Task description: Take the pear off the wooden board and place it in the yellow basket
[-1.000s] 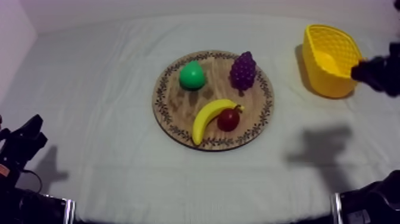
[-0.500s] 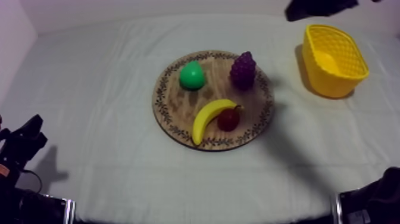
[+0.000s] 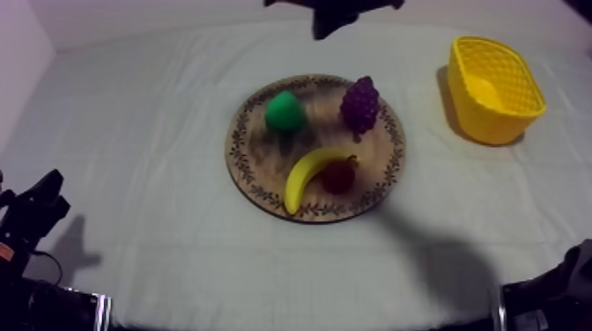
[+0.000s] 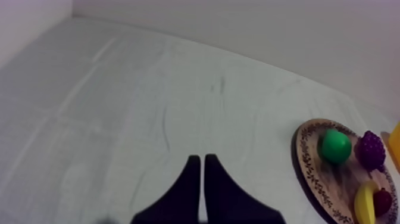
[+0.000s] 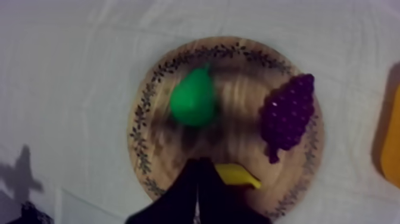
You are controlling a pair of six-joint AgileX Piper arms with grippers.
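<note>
A grey-white cloth (image 3: 159,176) lies soft and a bit wrinkly. On it sits a round wooden board (image 3: 255,167) with a patterned rim. The yellow basket (image 3: 480,119), with net-like walls, stands well apart. The left gripper (image 4: 201,158) and right gripper (image 5: 199,162) are each pinched into a thin wedge, holding nothing. The smooth green pear (image 3: 284,112) sits on the board near the bumpy grapes (image 3: 359,104).

Colours here are pretty loud: bright green pear (image 3: 284,112), deep purple grapes (image 3: 359,104), yellow banana (image 3: 310,174), and a dark small red fruit (image 3: 338,177). The wooden board (image 3: 264,154) is warm brown, with a dark leafy vine pattern round its rim. The basket (image 3: 490,119) is yellow with a lattice weave. The cloth (image 3: 159,176) is plain grey-white. The left gripper (image 4: 199,159) and right gripper (image 5: 198,162) are plain black.
</note>
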